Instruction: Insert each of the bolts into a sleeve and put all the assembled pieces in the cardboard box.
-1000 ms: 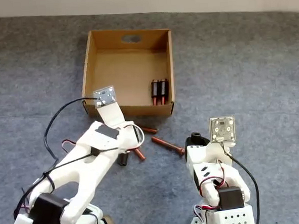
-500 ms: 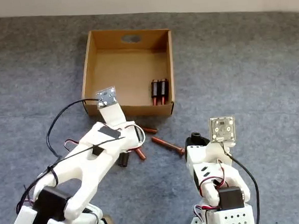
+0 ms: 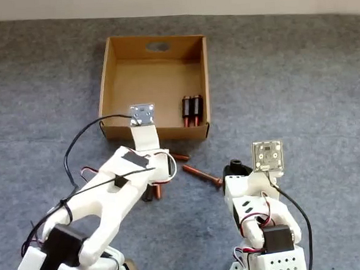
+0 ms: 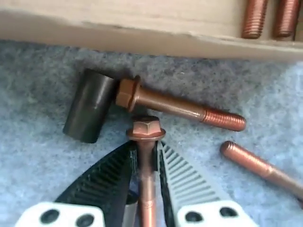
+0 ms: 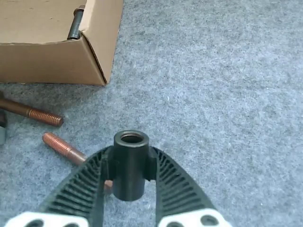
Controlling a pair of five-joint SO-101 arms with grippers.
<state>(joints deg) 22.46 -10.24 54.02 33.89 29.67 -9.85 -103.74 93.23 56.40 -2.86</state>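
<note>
A copper bolt [image 4: 146,130] is clamped by its shank between the fingers of the left gripper [image 4: 147,146], low over the grey tabletop [image 3: 298,72] just in front of the cardboard box [image 3: 180,133]. Its head is close to a loose sleeve [image 4: 90,106] and a second bolt [image 4: 180,106] lying there. A dark sleeve [image 5: 129,170] is gripped between the fingers of the right gripper [image 5: 129,153], and two assembled pieces [image 3: 192,111] are laid side by side inside the box.
</note>
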